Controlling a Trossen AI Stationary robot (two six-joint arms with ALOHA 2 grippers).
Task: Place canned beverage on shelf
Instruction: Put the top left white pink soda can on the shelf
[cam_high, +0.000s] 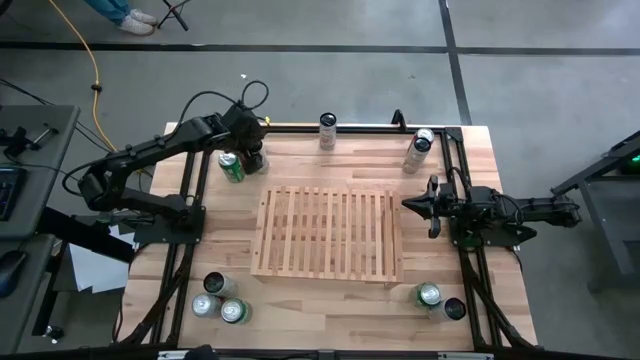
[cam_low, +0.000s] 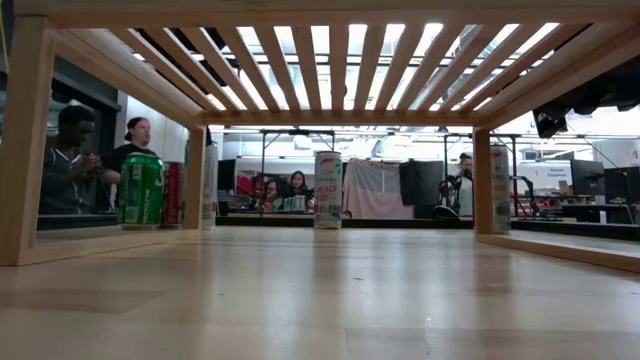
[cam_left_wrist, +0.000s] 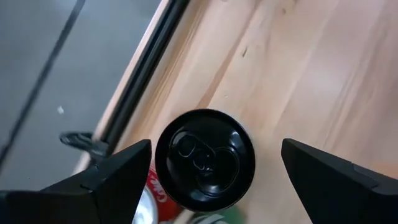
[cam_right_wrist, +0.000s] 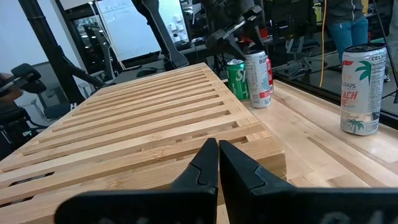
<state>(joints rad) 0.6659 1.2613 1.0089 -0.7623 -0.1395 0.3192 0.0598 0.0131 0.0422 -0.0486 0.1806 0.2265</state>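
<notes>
A black-topped can (cam_left_wrist: 205, 158) stands upright on the table at its far left, with a green can (cam_high: 232, 167) and a red can (cam_low: 172, 195) close beside it. My left gripper (cam_left_wrist: 214, 155) hangs open above the black-topped can, one finger to each side of its top, touching nothing. The shelf (cam_high: 327, 232), a light-wood slatted panel on legs, stands in the middle of the table with nothing on it. At the shelf's right edge my right gripper (cam_high: 408, 204) is shut and level, holding nothing.
More cans stand upright around the shelf: one at the far edge (cam_high: 328, 130), two at the far right (cam_high: 419, 150), three at the near left (cam_high: 220, 300), two at the near right (cam_high: 430, 295). A black rail (cam_left_wrist: 143, 68) runs along the table's edge. People sit beyond the table.
</notes>
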